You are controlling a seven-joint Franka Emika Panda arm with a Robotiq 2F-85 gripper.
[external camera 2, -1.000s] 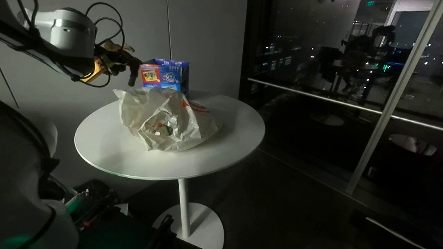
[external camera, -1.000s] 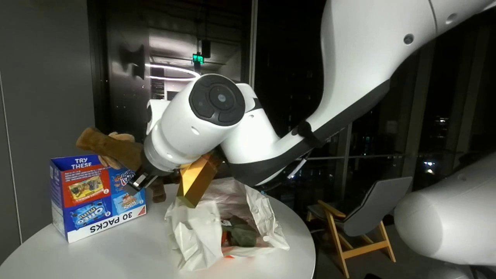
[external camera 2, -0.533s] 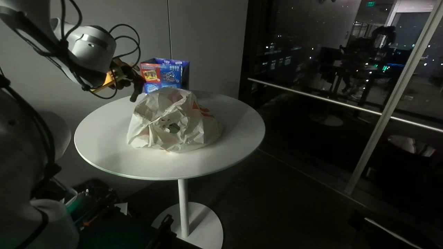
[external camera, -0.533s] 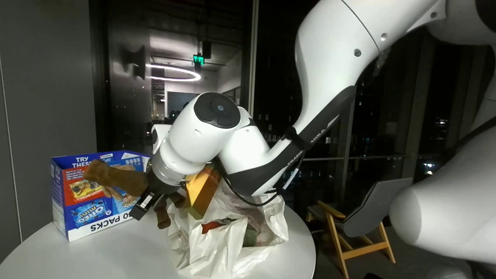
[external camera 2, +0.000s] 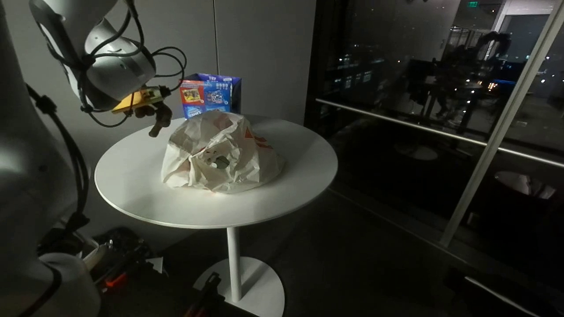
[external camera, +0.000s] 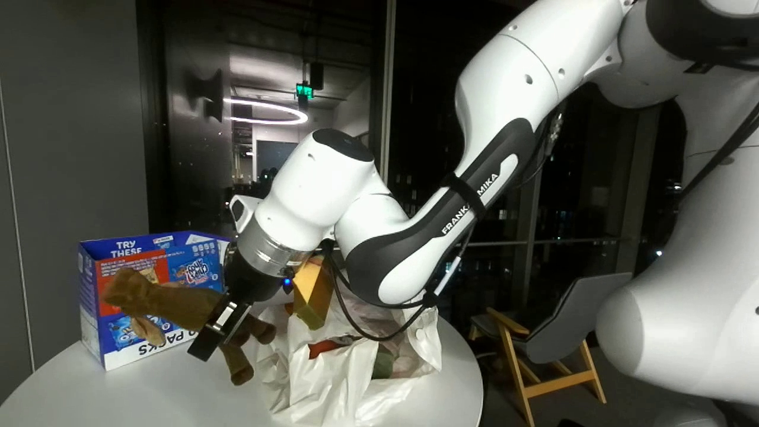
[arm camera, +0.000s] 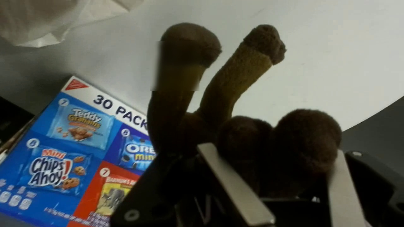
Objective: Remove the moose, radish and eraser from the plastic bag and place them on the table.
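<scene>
The moose (external camera: 163, 302), a brown soft toy, hangs above the table (external camera: 154, 394) with my gripper (external camera: 207, 344) shut around its body. In the wrist view the legs of the moose (arm camera: 227, 82) stick out beyond the jaws, which show in front of its dark body. Beside it the white plastic bag (external camera: 320, 379) lies slumped; it also shows in an exterior view as a crumpled bag (external camera 2: 229, 154). Inside are a red thing (external camera: 323, 349) and a dark green thing (external camera: 382, 363). Which of these, if either, is the radish I cannot tell. No eraser can be made out.
Just behind the moose stands a blue printed carton (external camera: 195, 267), close to the gripper; the carton (arm camera: 72, 164) fills the lower left of the wrist view. A wooden-framed chair (external camera: 557, 320) is off beyond the table. The wall (external camera 2: 264, 57) rises behind the table.
My gripper has come down with the moose, which now hangs lower, in front of the carton. The bag's raised edge has slumped and its opening looks narrower than a second ago.
</scene>
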